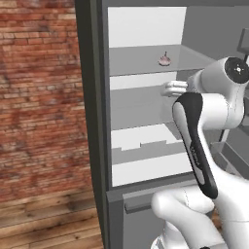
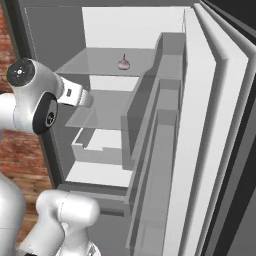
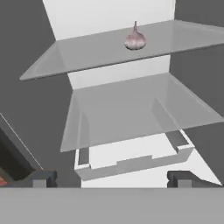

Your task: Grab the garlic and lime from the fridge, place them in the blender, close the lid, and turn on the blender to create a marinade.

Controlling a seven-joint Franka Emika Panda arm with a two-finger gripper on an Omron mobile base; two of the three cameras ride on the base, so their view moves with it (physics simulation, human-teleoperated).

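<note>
Garlic point(image 3: 135, 40) sits alone on the upper shelf point(image 1: 141, 61) of the open fridge point(image 1: 95, 121), toward the middle of that shelf and close to its front edge. We judge that we are in the first step, the reach for the garlic, with nothing picked up yet. Our gripper point(image 3: 113, 178) is spread wide and empty, its two dark tips far apart at the bottom of the hand view, aimed into the fridge at about the level of the middle shelf point(image 3: 131, 109), below the bulb and short of it. Next we would need to lift the hand above the upper shelf, push in deeper, and close around the small bulb without knocking it over. We cannot find the lime on any shelf; the door bins point(image 2: 150, 130) hide their contents, and the arm covers the fridge's right side in the left base view
</note>
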